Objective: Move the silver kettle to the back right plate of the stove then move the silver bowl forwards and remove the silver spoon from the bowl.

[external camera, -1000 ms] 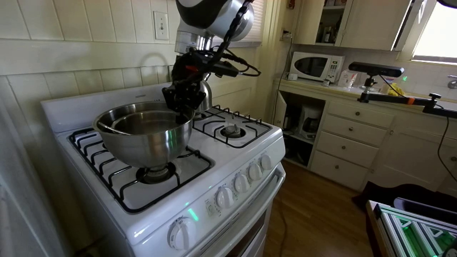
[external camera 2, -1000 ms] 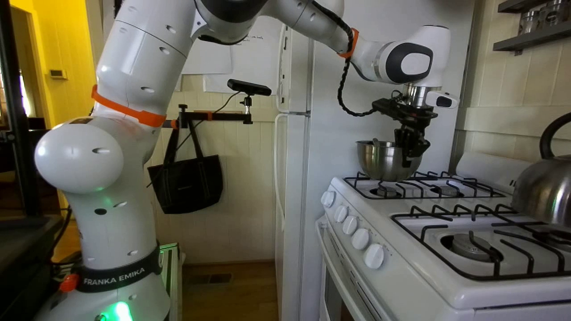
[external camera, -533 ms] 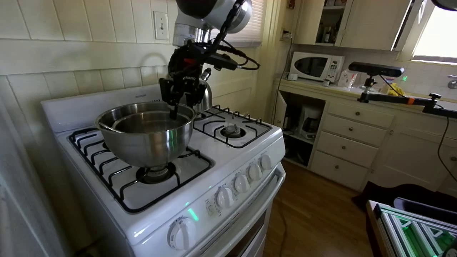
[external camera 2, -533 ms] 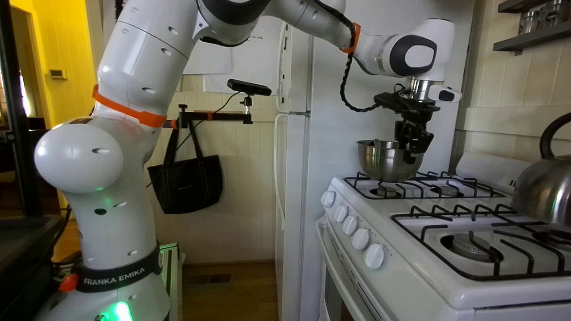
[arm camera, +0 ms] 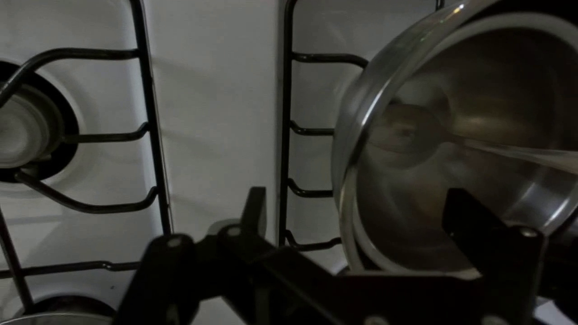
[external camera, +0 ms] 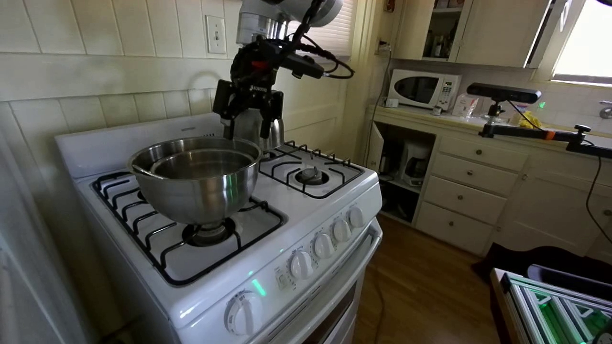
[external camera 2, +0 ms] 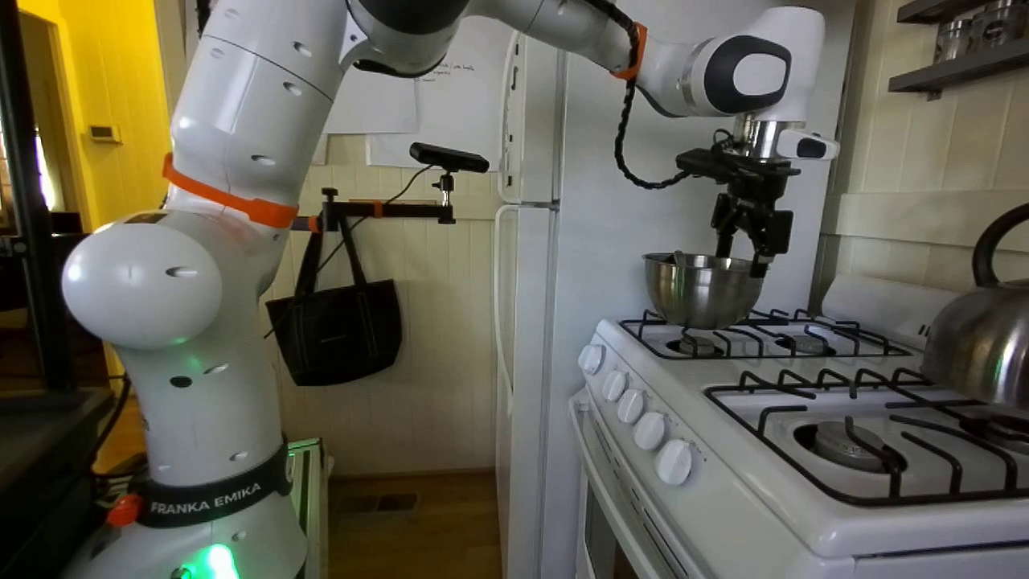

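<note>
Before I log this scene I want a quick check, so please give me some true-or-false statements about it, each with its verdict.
The silver spoon is in the silver bowl. True.
The silver bowl lies tipped on its side. False: it stands upright.
The silver kettle has a black handle. True.
The silver kettle stands nearer the stove's front than the silver bowl. False: it stands farther back.
The tool is open. True.

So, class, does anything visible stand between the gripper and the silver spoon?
Partly: in the wrist view the silver bowl's rim lies between the tips of the open gripper, so going straight down would probably straddle it. From above, nothing visible covers the silver spoon.
</note>
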Controlling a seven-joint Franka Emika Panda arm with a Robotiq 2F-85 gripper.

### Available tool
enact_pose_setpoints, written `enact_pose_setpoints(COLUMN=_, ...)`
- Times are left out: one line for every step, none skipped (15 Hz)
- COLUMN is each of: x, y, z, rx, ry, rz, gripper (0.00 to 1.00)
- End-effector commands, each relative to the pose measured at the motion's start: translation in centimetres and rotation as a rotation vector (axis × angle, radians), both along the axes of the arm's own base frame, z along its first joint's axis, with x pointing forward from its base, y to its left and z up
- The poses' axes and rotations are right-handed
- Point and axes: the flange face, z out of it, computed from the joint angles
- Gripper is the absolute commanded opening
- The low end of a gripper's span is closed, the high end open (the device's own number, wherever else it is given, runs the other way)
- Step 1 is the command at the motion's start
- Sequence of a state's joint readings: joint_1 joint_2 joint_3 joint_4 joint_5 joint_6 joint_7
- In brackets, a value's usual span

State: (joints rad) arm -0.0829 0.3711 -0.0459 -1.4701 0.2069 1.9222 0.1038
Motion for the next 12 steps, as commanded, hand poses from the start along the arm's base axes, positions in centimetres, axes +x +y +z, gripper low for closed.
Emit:
enact_pose_setpoints(x=-1.9, y=0.3, z=2.7, rx=-0.002, ry=-0.074, rz=0.013, gripper=1.0)
enact_pose_setpoints(x=-2.2, y=0.6, z=3.5, rx=0.017, ry=-0.094, rz=0.021, gripper=1.0)
enact_pose_setpoints(x=-2.8, y=1.2, z=4.1, rx=0.028, ry=-0.113, rz=0.054, gripper=1.0)
enact_pose_setpoints(x=-3.1, y=1.9, z=4.8, rx=0.008, ry=-0.145, rz=0.108, gripper=1.0)
enact_pose_setpoints(x=-3.4, y=2.3, z=5.4, rx=0.016, ry=-0.155, rz=0.126, gripper=1.0)
enact_pose_setpoints(x=-3.7, y=2.7, z=5.8, rx=0.02, ry=-0.162, rz=0.136, gripper=1.0)
enact_pose_setpoints(x=-4.2, y=3.4, z=5.9, rx=0.008, ry=-0.165, rz=0.207, gripper=1.0)
enact_pose_setpoints(x=-4.5, y=4.0, z=6.2, rx=-0.004, ry=-0.157, rz=0.25, gripper=1.0)
enact_pose_setpoints(x=-4.8, y=4.4, z=5.9, rx=-0.02, ry=-0.134, rz=0.327, gripper=1.0)
enact_pose_setpoints(x=-4.9, y=4.6, z=5.8, rx=-0.028, ry=-0.13, rz=0.378, gripper=1.0)
enact_pose_setpoints(x=-4.9, y=4.6, z=5.4, rx=-0.03, ry=-0.116, rz=0.43, gripper=1.0)
enact_pose_setpoints(x=-4.9, y=4.7, z=5.2, rx=-0.042, ry=-0.115, rz=0.483, gripper=1.0)
